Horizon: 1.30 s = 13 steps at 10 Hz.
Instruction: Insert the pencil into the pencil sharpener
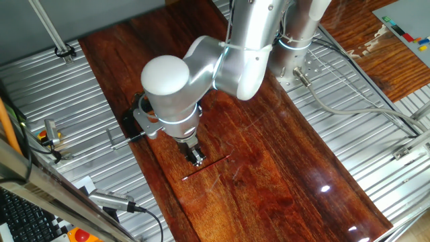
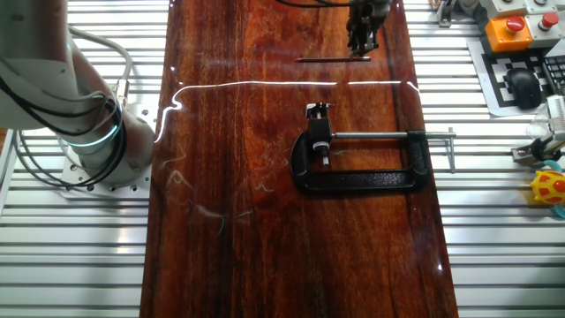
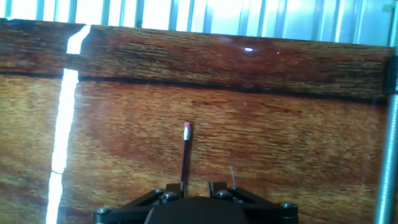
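Gripper [image 1: 195,157] hovering above wooden table [image 2: 265,247], fingers pointing down. Pencil [image 2: 333,59] lying flat directly beneath gripper, passing between the fingertips in hand view; pale end [image 3: 186,131] extended well ahead of the fingers. Jaws parted, set above pencil; no contact with the pencil. Sharpener [image 2: 316,110] well apart from gripper, seated in the jaw of black clamp [image 2: 362,163].

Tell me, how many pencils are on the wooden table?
1. The pencil lies flat on the wood at the gripper, away from the black clamp. The arm hides part of the table in one view.
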Each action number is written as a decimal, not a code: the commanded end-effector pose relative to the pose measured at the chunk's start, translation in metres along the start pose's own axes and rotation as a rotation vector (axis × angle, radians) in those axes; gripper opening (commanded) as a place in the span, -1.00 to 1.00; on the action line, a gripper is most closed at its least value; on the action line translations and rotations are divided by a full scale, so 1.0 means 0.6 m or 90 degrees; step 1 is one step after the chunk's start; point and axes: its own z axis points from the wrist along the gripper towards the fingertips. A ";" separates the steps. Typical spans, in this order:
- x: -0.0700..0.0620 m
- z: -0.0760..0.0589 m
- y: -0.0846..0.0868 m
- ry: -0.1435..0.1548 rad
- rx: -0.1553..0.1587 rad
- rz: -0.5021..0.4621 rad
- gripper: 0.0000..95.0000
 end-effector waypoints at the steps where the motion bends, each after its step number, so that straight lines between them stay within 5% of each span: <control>1: -0.001 -0.001 0.001 0.001 -0.004 -0.013 -0.60; 7: 0.003 0.009 0.009 -0.003 -0.008 -0.003 -0.60; 13: -0.006 0.057 0.046 -0.011 -0.006 0.027 -0.60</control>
